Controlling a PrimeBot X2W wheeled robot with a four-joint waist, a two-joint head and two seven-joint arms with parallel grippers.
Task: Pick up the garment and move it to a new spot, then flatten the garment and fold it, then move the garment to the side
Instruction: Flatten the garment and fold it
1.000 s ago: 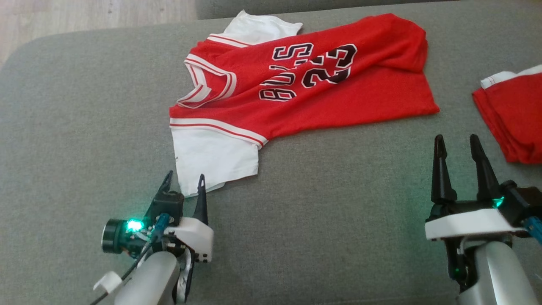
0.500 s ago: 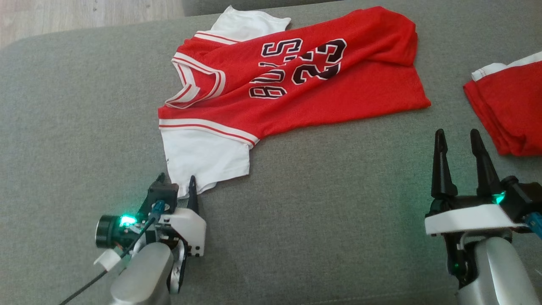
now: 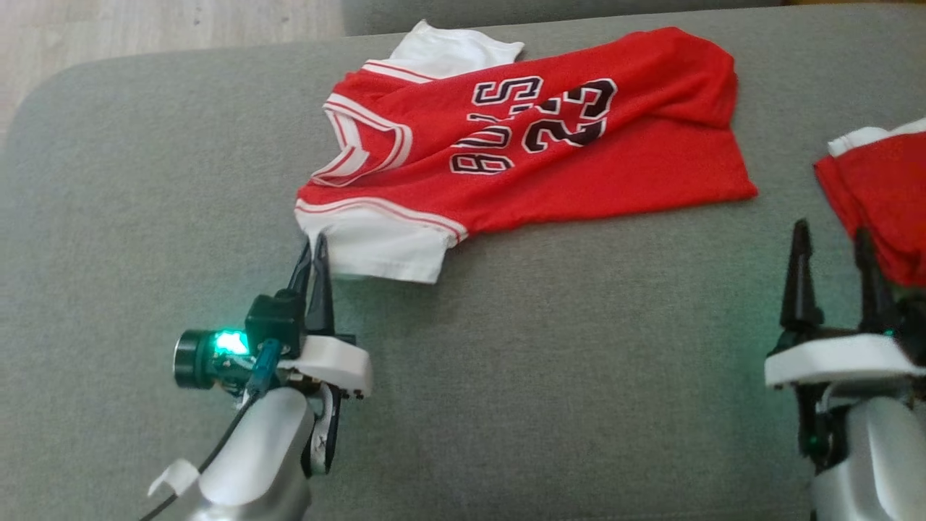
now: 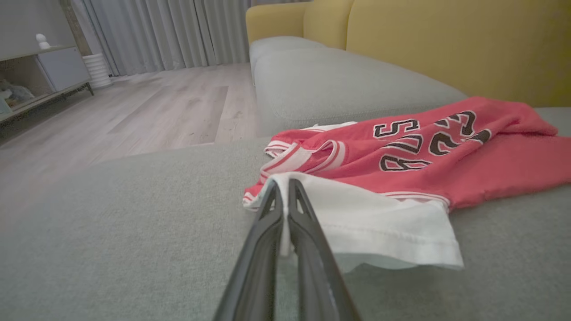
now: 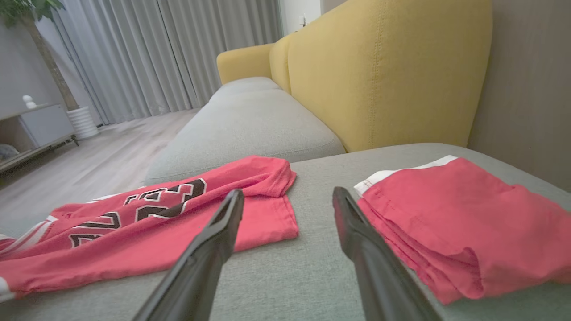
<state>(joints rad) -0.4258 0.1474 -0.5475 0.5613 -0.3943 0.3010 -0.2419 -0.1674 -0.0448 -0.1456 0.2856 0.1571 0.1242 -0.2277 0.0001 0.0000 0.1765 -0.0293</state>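
Note:
The garment [image 3: 550, 152] is a red jersey with white sleeves and black lettering, spread crumpled on the grey sofa cushion [image 3: 145, 217]. My left gripper [image 3: 316, 250] is shut on the edge of its near white sleeve [image 3: 391, 250], which is lifted off the cushion. In the left wrist view the two fingers [image 4: 308, 232] pinch the white sleeve hem [image 4: 383, 223], with the garment [image 4: 446, 151] stretching right. My right gripper [image 3: 832, 239] stands open at the right, nothing between its fingers [image 5: 209, 249]; the garment [image 5: 147, 223] lies to its left.
A second, folded red garment [image 3: 879, 210] lies at the right edge of the cushion, close to my right gripper; the right wrist view has that folded pile [image 5: 459, 227] beside the right finger. Yellow sofa back [image 5: 379, 76] rises behind. Wooden floor [image 4: 134, 116] lies beyond the cushion's left end.
My left gripper has shut on the white sleeve's edge and lifted it, so the sleeve now looks shorter and raised. The head camera has shifted; the right gripper stays open.

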